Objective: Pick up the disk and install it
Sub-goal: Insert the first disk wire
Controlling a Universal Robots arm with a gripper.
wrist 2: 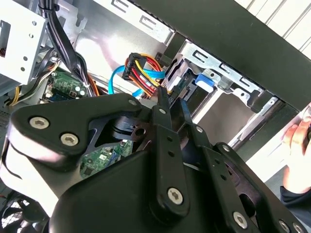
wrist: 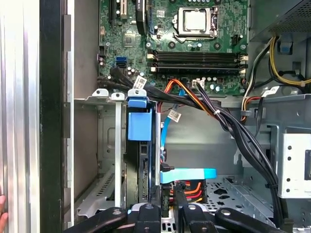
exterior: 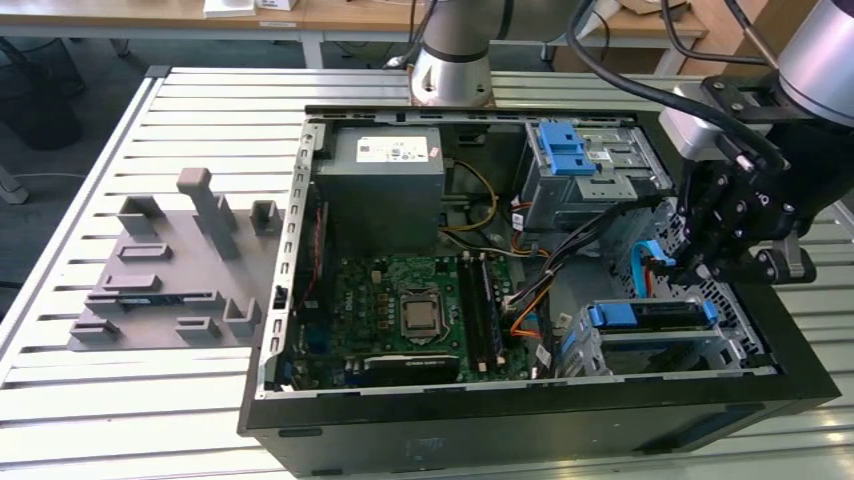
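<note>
**Tool poised by the drive cage, disk seated inside the computer case**

An open black computer case (exterior: 400,430) lies on its side on a slatted metal bench (exterior: 160,400). The robot arm reaches in from the exterior view's right, and its black tool (exterior: 703,262) hangs over the case's right half, above a metal drive cage (exterior: 667,340).

The disk (wrist: 143,160) sits in that cage on its edge, its blue plastic frame (wrist: 139,124) showing at the end nearest the circuit board (exterior: 414,310). In the first wrist view the tool (wrist: 166,206) is right at the disk's other end, where coloured power wires (wrist: 187,189) and a flat blue cable (wrist: 189,174) meet. The disk's long axis runs straight away from the tool, toward the circuit board.

The tool's two thin fingers (wrist 2: 163,104) look drawn close together with only a narrow gap, and nothing is visibly pinched between them.

Room is tight: the cage wall on one side, a thick bundle of black cables (wrist: 243,141) on the other. A person's hand (wrist 2: 296,145) rests outside the case's edge.
</note>
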